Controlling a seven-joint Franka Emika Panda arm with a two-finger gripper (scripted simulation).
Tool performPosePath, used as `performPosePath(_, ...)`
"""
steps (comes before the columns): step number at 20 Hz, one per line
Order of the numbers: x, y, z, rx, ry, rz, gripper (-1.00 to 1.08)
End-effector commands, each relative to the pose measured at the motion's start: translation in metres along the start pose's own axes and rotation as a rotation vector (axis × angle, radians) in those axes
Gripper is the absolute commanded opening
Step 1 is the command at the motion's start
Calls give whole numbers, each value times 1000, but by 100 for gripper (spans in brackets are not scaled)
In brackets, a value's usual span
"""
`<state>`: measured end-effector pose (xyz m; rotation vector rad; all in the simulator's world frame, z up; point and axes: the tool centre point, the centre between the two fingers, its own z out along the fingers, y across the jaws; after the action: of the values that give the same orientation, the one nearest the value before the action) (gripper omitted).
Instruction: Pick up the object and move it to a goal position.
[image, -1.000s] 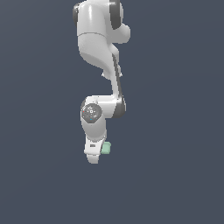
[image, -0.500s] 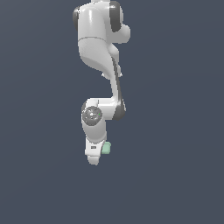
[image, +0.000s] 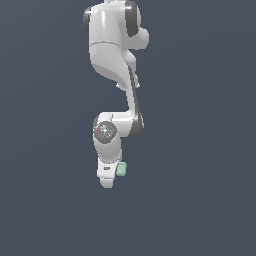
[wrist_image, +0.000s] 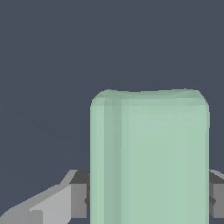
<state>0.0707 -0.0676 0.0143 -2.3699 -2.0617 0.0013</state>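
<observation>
Gripper (image: 107, 183) clamped on block (wrist_image: 148, 157), fingers (wrist_image: 78, 199) pressed against both sides. Block still on ground at arm's lower end. Position near unchanged from second ago, slight drift only. Judgement: carry not yet begun, goal not visible.

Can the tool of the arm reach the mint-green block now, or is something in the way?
Probably yes: the tool seems already shut on the mint-green block, whose sides meet the fingers in the wrist view. Nothing blocks it.
</observation>
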Motion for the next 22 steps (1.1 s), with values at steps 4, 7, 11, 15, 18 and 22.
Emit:
performPosePath(4,1,-2,-12,-1,0,0,-100)
performPosePath(7,1,-4,-25,-1,0,0,-100)
performPosePath(11,3,-9,-50,-1,-1,0,-100)
performPosePath(15,5,-16,-86,-1,-1,-1,-100)
performPosePath(18,7,-22,-119,-1,-2,-1,-100)
performPosePath(22,10,-30,-167,0,-2,-2,-100)
